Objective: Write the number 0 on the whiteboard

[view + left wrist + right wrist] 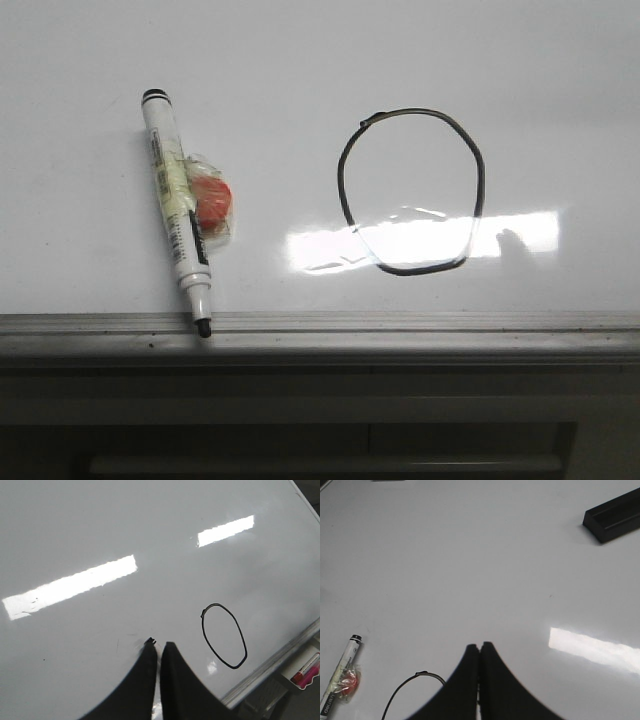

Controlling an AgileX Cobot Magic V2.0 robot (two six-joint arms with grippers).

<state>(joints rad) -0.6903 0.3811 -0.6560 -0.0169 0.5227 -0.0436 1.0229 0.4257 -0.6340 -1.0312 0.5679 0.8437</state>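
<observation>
Lying flat on the whiteboard [300, 60], the marker pen [176, 208] rests near the left part of the front edge, its uncapped black tip touching the grey metal edge rail [400, 325] and its black cap end pointing toward the far edge. A taped-on bundle [208, 203], clear wrap over something orange-red, is fixed to the side of its barrel. The number 0 [412, 190] stands as a closed black oval to the right of the pen, well apart from it, with a small nub at the join on its upper left.

Left gripper [158, 648]: pressed almost together, holding nothing, above the board near the oval. Right gripper [479, 646]: pressed together, empty, over bare board. A black tray [615, 514] sits toward a far corner in the right wrist view.

Assessment: the figure looks complete. The pen appears light, rigid and smooth-barrelled, so likely to roll or slip on the glossy surface. The taped bundle seems the intended hold: softer and wider, offering better purchase than bare plastic. The exposed tip would smear the board if dragged.
</observation>
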